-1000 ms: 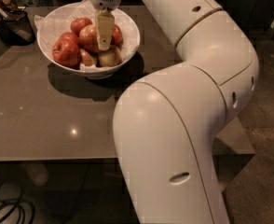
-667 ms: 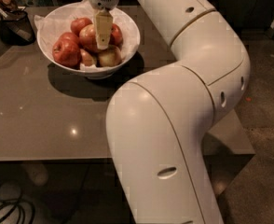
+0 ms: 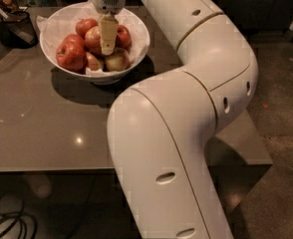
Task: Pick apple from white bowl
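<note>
Glossy grey-brown table (image 3: 42, 128) under dim light, a dark mesh container (image 3: 18, 28) off at the far corner, and the white bowl (image 3: 142, 43) sitting toward the back edge, lined with crinkled white paper (image 3: 51, 23). My arm (image 3: 186, 108) curls huge across the foreground and reaches over the bowl, and my gripper (image 3: 108, 48) hangs nose-down right in among the fruit, tip at the level of the pile. Open or closed? From this angle I cannot tell. The apple (image 3: 93, 39) I'm after is the big pale pinkish one near the middle of the heap, just beside the gripper and partly hidden behind it; whether we're touching, I can't say. Darker red apples (image 3: 72, 55) crowd it on both sides, and a yellow-green apple (image 3: 117, 59) sits at the near side. My read: firm fruit with some weight to it, and that shiny skin looks slippery. I'd want to take it across its widest part, squarely on opposite cheeks, firmly enough not to slip but not so hard as to bruise. Packed this tight, the neighbours may roll as it lifts, and the paper could tug along.
</note>
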{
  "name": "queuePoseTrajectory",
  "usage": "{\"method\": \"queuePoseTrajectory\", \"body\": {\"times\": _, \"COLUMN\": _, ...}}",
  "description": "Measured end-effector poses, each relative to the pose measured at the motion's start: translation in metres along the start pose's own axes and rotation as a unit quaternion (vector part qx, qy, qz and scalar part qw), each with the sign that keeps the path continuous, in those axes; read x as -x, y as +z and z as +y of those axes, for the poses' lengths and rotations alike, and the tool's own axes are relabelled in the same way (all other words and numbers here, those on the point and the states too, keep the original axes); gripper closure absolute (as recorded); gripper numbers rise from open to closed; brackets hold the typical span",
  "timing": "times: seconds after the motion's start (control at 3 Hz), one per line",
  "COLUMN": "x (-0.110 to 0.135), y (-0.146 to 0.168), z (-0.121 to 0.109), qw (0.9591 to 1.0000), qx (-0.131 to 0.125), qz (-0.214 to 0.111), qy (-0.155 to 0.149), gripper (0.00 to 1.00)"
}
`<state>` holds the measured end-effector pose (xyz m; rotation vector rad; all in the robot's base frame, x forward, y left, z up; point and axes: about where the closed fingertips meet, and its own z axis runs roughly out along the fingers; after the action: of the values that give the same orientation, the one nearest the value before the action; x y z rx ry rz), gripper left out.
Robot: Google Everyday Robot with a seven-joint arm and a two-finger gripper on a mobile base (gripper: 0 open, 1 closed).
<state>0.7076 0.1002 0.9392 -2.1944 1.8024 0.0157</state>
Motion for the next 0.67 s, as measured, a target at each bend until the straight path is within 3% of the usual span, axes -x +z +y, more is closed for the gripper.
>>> {"method": "queuePoseTrajectory", "body": {"times": 0.67, "x": -0.0008, "y": 0.0119, "z": 0.0059, "qw": 0.9997, "qx": 0.02, "qz": -0.006, "qy": 0.01, "gripper": 0.28}}
